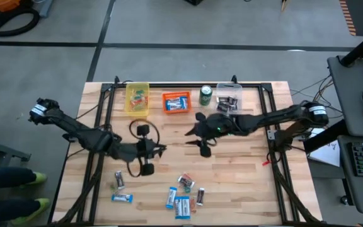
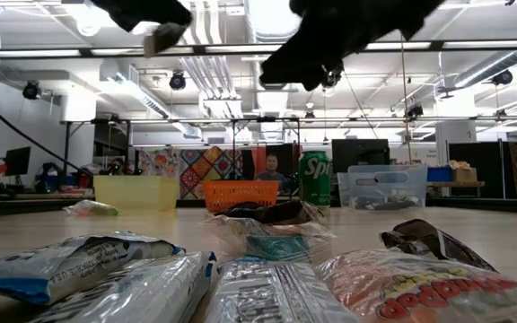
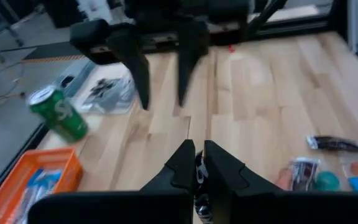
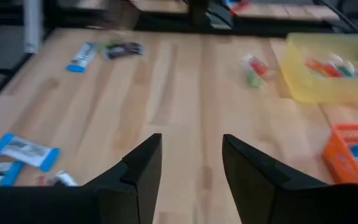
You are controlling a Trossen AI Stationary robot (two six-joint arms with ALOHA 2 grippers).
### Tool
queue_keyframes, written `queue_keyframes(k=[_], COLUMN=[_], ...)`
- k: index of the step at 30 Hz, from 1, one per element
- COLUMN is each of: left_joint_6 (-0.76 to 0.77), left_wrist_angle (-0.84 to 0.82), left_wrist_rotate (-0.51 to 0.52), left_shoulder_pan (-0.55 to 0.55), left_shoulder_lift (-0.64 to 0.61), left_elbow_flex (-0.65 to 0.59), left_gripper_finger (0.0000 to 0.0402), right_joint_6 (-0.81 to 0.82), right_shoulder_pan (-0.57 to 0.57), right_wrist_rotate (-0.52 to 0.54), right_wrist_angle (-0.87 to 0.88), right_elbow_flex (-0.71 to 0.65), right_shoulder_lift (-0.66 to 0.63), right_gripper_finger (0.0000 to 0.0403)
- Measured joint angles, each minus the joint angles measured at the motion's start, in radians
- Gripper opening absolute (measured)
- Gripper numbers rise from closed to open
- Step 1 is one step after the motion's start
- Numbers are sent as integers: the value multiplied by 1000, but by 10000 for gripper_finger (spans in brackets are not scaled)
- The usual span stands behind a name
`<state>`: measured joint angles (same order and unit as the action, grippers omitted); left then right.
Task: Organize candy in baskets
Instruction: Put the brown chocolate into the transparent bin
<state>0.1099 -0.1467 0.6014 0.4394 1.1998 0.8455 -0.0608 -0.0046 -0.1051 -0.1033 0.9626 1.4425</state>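
My left gripper hovers above the table's middle, shut on a small dark-wrapped candy. My right gripper hangs just to its right, open and with nothing between its fingers. Along the far edge stand the yellow basket, the orange basket and the clear basket, each with candy in it. More candy lies loose near the front edge, blue-and-white bars and dark mini bars among it. My left gripper pinches the small candy between its two fingers; a strip of dark wrapper shows in the narrow gap. The fingers slant a little downward. The piece is lifted clear of the table, and a pale end pokes out below the gripper.
A green soda can stands between the orange and clear baskets. Three more pieces lie at the front left. A black frame runs along the table's sides and back. A loose candy lies on the wood in front of the yellow basket.
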Motion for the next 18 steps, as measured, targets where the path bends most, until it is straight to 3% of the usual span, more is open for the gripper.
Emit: queue_keyframes(k=[6, 12, 18], left_joint_6=[-126, -161, -191], left_wrist_angle=[212, 284, 288], left_wrist_rotate=[-209, -307, -474], left_shoulder_pan=[-148, -290, -453], left_shoulder_lift=[-6, -5, -3], left_elbow_flex=[-78, -112, -132], left_gripper_finger=[1, 1, 1], right_joint_6=[-66, 39, 182], right_shoulder_pan=[12, 4, 7], right_wrist_rotate=[1, 3, 3], right_wrist_angle=[-267, -321, -322], right_elbow_flex=[-135, -193, -259], right_shoulder_lift=[-17, -15, -14], right_gripper_finger=[157, 157, 157])
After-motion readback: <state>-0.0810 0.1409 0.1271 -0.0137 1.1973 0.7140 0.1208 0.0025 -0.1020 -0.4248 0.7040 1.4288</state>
